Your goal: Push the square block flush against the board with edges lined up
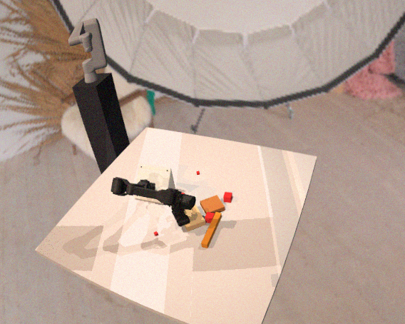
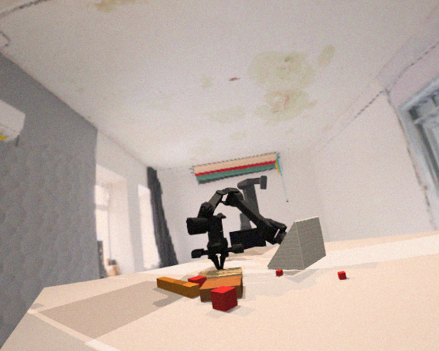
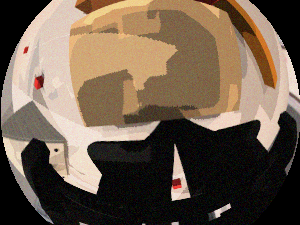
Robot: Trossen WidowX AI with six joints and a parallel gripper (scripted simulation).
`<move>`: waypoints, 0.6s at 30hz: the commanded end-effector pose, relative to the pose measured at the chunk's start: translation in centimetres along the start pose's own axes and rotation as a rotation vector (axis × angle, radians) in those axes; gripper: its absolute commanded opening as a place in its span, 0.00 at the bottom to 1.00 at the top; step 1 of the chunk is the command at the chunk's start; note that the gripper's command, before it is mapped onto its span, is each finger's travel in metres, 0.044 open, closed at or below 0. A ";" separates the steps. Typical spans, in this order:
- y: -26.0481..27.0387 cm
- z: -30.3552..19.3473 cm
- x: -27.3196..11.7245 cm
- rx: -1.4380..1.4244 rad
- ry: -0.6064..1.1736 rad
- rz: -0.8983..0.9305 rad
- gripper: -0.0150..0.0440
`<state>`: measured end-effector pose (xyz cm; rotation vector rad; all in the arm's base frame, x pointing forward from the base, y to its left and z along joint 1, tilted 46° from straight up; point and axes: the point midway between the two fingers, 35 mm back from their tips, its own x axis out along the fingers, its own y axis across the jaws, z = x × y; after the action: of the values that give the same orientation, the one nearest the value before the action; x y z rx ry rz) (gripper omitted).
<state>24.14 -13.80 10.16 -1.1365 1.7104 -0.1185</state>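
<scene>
A flat, roughly square tan block (image 1: 197, 220) (image 2: 227, 272) (image 3: 150, 64) lies in front of my gripper (image 2: 220, 267) (image 3: 169, 118). The gripper points down and is shut and empty, its tips at or just above the tan block's near edge; contact cannot be told. The top view hides the tips behind the arm. An orange-brown block (image 1: 212, 204) (image 2: 222, 283) lies beyond the tan one, with a narrow gap visible in the top view. A long orange bar (image 1: 211, 230) (image 2: 177, 286) (image 3: 256, 45) lies to one side, apart from the tan block.
A red cube (image 1: 209, 217) (image 2: 197, 279) sits between the tan block and the bar. Another red cube (image 1: 227, 197) (image 2: 224, 298) is beyond the orange-brown block. Small red cubes (image 1: 197, 173) (image 1: 155, 233) (image 2: 342, 275) are scattered around. A pale wedge (image 1: 155, 176) (image 2: 312, 243) (image 3: 35, 121) stands near the arm.
</scene>
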 end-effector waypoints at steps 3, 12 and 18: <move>0.4 1.1 0.3 -0.006 0.000 0.012 0.25; 0.5 2.1 0.3 -0.006 0.001 0.011 0.25; 0.4 1.5 0.3 -0.006 0.000 0.012 0.25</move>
<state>25.25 -13.06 9.29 -1.1353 1.7097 -0.1199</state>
